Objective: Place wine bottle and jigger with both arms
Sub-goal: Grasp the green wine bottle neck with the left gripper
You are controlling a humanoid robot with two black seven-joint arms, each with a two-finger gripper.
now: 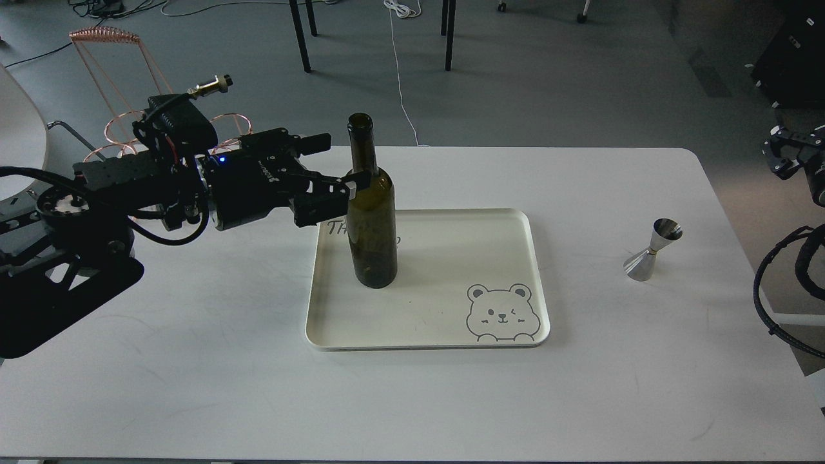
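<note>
Wine bottle (372, 212) upright on tray (451, 335) (left side), open left hand (345, 196) fingers just reaching it.

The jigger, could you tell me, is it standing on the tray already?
No, the jigger stands on the bare table, apart from the tray, to its right.
</note>
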